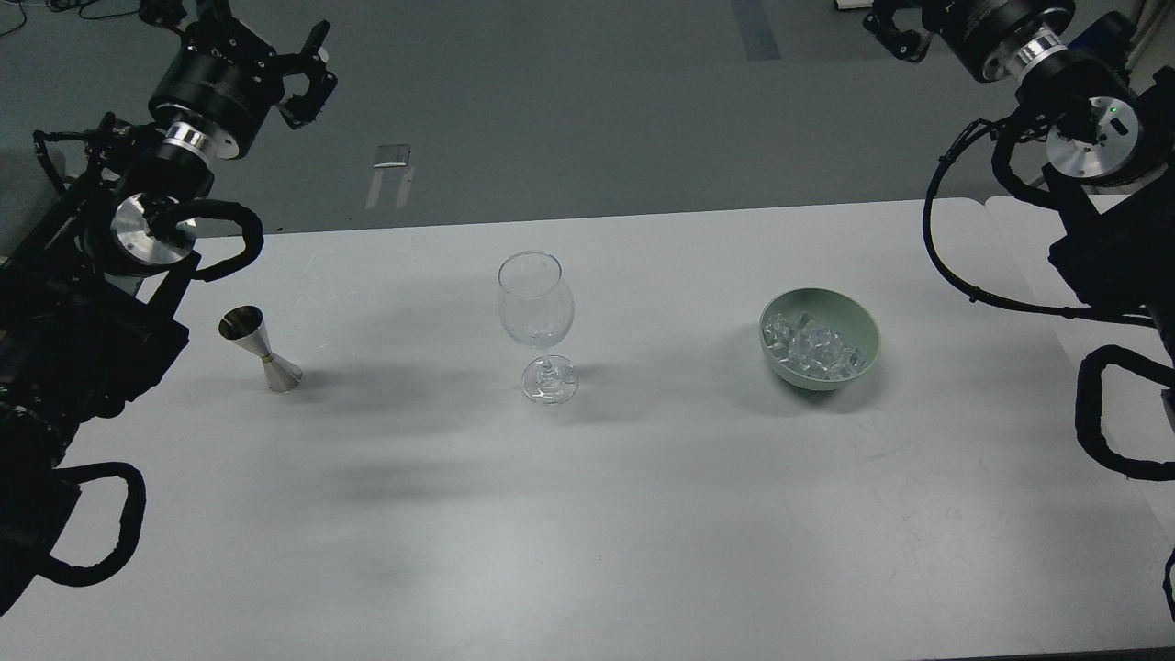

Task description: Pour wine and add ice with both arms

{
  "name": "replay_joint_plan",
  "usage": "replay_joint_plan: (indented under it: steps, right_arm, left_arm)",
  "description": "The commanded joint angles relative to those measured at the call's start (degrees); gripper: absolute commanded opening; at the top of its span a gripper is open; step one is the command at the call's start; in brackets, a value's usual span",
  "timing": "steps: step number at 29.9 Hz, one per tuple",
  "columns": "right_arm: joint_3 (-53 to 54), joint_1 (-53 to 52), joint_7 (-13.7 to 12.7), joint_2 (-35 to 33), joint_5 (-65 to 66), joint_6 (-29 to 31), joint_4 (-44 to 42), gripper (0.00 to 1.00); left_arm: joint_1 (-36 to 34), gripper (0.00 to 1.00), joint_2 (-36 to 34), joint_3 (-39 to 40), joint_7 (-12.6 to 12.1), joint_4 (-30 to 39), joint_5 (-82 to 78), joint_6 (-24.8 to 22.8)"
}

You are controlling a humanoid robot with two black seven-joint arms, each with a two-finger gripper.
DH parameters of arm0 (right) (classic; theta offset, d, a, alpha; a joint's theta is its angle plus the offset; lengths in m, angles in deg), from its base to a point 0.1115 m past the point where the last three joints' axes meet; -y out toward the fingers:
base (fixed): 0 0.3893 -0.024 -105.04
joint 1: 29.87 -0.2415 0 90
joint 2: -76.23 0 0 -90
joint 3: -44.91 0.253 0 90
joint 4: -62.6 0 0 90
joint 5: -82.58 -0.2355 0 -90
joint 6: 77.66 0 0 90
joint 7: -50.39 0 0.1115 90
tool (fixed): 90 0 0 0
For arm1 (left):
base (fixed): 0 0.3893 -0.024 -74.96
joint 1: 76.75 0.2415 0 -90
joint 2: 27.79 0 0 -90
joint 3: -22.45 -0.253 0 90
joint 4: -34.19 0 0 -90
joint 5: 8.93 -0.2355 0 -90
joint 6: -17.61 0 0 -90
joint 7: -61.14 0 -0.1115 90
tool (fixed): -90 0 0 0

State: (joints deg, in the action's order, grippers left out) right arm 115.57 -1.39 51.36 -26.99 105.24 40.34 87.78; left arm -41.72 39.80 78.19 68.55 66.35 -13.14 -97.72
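The left pincer [294, 69] hangs at the upper left, past the far edge of the surface [587, 514]; its dark fingers stand apart and hold nothing, touching nothing. The right pincer [895, 28] sits at the top right, cut off by the frame edge and seen dark and small, so I cannot tell whether its fingers are apart or together, and nothing shows in it.

Below the left pincer and nearer the robot, a steel jigger [260, 350] stands upright on the surface. Further toward the right pincer, about midway between the two, a clear wine glass [537, 312] stands upright; no liquid is visible in it. Below the right pincer and a little inward, a pale green bowl [863, 321] holds the ice [812, 347]: small, clear, colourless cubes heaped together, their single edges hard to separate.
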Motion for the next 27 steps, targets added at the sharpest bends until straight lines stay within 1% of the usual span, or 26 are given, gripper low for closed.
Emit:
replay_joint_plan:
  steps: [1, 2, 3, 4, 5, 6, 7, 9, 11, 12, 14, 16, 18, 20, 21, 22, 23, 24, 25, 26, 27]
  right_arm:
    - [0.1, 0.3, 0.0, -0.6, 0.0, 0.0, 0.0, 1.0]
    - [0.1, 0.3, 0.0, -0.6, 0.0, 0.0, 0.0, 1.0]
    - [0.1, 0.4, 0.0, -0.6, 0.0, 0.0, 0.0, 1.0]
    - [0.1, 0.4, 0.1, -0.7, 0.0, 0.0, 0.0, 1.0]
    - [0.2, 0.4, 0.1, -0.7, -0.1, 0.0, 0.0, 1.0]
    - [0.2, 0.4, 0.1, -0.8, -0.1, 0.0, 0.0, 1.0]
    - [0.2, 0.4, 0.1, -0.8, -0.1, 0.0, 0.0, 1.0]
    - [0.3, 0.5, 0.6, -0.8, 0.0, 0.0, 0.0, 1.0]
    - [0.3, 0.5, 1.0, -0.8, -0.1, 0.0, 0.0, 1.0]
    - [0.3, 0.8, 1.2, -1.0, -0.1, 0.0, 0.0, 1.0]
    - [0.3, 0.9, 1.3, -1.3, -0.1, 0.0, 0.0, 1.0]
    - [0.3, 0.9, 1.3, -1.8, -0.1, 0.0, 0.0, 1.0]
    - [0.4, 1.2, 1.3, -2.2, -0.1, 0.0, 0.0, 1.0]
    - [0.4, 1.4, 1.3, -2.3, -0.1, 0.0, 0.0, 1.0]
    - [0.4, 1.6, 1.3, -2.5, -0.1, 0.0, 0.1, 1.0]
    - [0.4, 1.7, 1.3, -2.7, -0.1, 0.0, 0.0, 1.0]
    - [0.4, 1.7, 1.3, -2.9, -0.1, 0.0, 0.0, 1.0]
    - [0.4, 1.7, 1.3, -3.0, -0.1, 0.0, 0.0, 1.0]
    - [0.4, 1.9, 1.3, -3.0, -0.1, 0.0, 0.0, 1.0]
    - [0.4, 2.4, 1.4, -3.0, -0.1, 0.0, 0.0, 1.0]
    - [0.4, 2.4, 1.4, -3.0, -0.1, 0.0, 0.0, 1.0]
  left_arm:
    - [0.8, 0.98, -0.4, 1.7, -2.1, 1.7, 0.3, 1.2]
    - [0.8, 0.98, -0.8, 1.7, -3.2, 2.8, 0.3, 1.8]
    - [1.4, 0.98, -2.2, 1.9, -5.4, 6.1, 0.3, 3.1]
    - [2.9, 0.98, -4.5, 2.1, -7.1, 10.5, 0.7, 4.2]
    - [3.6, 0.98, -5.7, 2.1, -7.5, 12.3, 0.9, 4.4]
    - [5.0, 0.98, -8.2, 2.1, -7.7, 16.2, 1.4, 4.3]
    - [5.0, 0.98, -8.3, 2.1, -7.7, 16.3, 1.4, 4.3]
    - [8.4, 0.98, -12.8, 2.4, -7.7, 23.3, 3.0, 4.4]
    - [11.6, 0.98, -15.9, 3.0, -7.6, 27.1, 5.8, 4.8]
    - [14.1, 0.98, -17.7, 4.2, -7.6, 29.9, 8.1, 4.9]
    - [16.9, 0.98, -19.4, 5.9, -7.5, 32.6, 10.2, 5.1]
    - [21.3, 0.98, -21.4, 9.6, -7.6, 37.0, 12.6, 6.2]
    - [28.6, 0.98, -23.5, 15.1, -7.9, 44.3, 15.4, 9.3]
    - [33.0, 0.98, -24.5, 18.3, -8.0, 48.8, 17.3, 10.9]
    - [37.6, 0.98, -25.5, 21.5, -8.1, 52.9, 19.1, 11.5]
    - [40.1, 0.98, -25.8, 23.3, -8.1, 54.4, 19.6, 11.5]
    - [45.0, 0.98, -26.2, 26.3, -8.1, 56.6, 20.4, 11.6]
    - [47.2, 0.98, -26.3, 27.7, -8.3, 57.3, 20.5, 11.7]
    - [51.3, 0.98, -26.2, 30.4, -8.8, 58.8, 20.5, 11.6]
    - [54.8, 0.98, -25.9, 32.7, -9.9, 60.0, 20.7, 11.7]
    - [54.9, 0.98, -25.9, 32.7, -9.9, 60.0, 20.7, 11.7]
